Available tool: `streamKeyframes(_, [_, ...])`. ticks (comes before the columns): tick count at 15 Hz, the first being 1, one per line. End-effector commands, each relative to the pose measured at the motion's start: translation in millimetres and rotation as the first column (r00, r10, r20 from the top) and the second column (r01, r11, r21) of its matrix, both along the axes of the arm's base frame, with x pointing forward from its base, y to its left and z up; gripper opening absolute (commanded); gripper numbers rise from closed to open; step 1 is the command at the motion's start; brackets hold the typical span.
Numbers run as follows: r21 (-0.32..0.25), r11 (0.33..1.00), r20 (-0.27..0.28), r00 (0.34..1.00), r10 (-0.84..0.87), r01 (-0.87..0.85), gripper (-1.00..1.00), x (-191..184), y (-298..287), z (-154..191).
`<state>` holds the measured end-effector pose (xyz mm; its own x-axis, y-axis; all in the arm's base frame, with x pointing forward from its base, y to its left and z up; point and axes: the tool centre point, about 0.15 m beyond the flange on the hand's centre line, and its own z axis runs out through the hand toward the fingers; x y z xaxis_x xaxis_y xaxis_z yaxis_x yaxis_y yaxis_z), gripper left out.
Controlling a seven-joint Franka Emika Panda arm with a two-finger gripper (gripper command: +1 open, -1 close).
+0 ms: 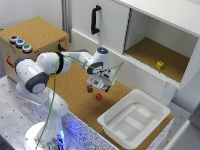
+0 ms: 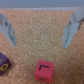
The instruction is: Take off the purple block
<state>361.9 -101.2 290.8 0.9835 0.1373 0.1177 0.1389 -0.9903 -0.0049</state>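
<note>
Pincer (image 1: pixel 101 84) hovering released, holding nothing | tiny dark purple cube (image 1: pixel 90 88) lying at its eight o'clock on cork | small red cube (image 1: pixel 99 96) beside.

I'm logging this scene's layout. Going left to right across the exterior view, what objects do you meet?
Cardboard box with three buttons → purple block → red cube → white bin → yellow-green cube in the open cabinet. The gripper overlaps the blocks' span, so it is omitted.

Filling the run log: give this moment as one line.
gripper: jaws open, empty | purple block: on cork, not gripped | red cube: beside it
</note>
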Motion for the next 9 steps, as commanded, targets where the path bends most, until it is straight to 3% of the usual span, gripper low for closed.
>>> streamKeyframes(1, [-0.042, 0.999, 0.010, 1.000, 0.004, -0.003, 1.00, -9.9, -1.6, 2.5])
streamKeyframes(2, [-0.042, 0.999, 0.010, 1.000, 0.004, -0.003, 1.00, -9.9, -1.6, 2.5])
streamKeyframes(3, [-0.001, 1.000, -0.001, 1.000, 0.000, 0.000, 1.00, -0.2, -0.2, -0.1])
streamKeyframes(9, [-0.003, 1.000, -0.003, 1.000, -0.023, 0.023, 1.00, -32.0, 11.1, -36.1])
